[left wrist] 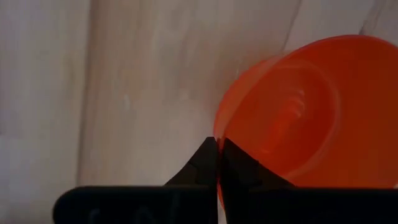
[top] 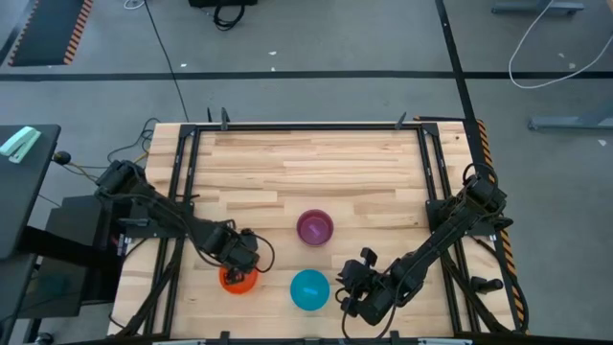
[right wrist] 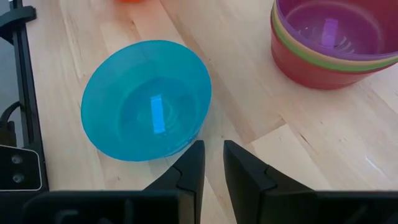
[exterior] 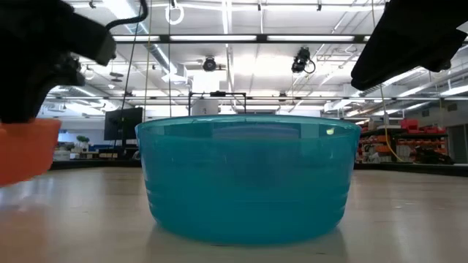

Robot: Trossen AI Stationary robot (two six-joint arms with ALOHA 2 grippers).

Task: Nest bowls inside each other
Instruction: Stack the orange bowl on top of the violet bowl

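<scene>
Left gripper (left wrist: 217,163) has its jaws pinched together on the rim of the orange bowl (top: 238,279), near the front-left of the table (top: 316,163). Right gripper (right wrist: 212,163) hangs just beside the blue bowl (top: 309,289), fingers slightly parted and holding nothing.

Part of the nesting looks done: the purple bowl (right wrist: 333,28) sits on top of a stack (top: 314,228) near the table's middle, with a green and a yellowish rim showing beneath it and a reddish one at the bottom. The orange and blue bowls are not yet nested.

From above, the left gripper covers most of the orange bowl. The low view shows mainly the blue bowl, with the orange one cut off at the edge; the stack is hidden there
</scene>
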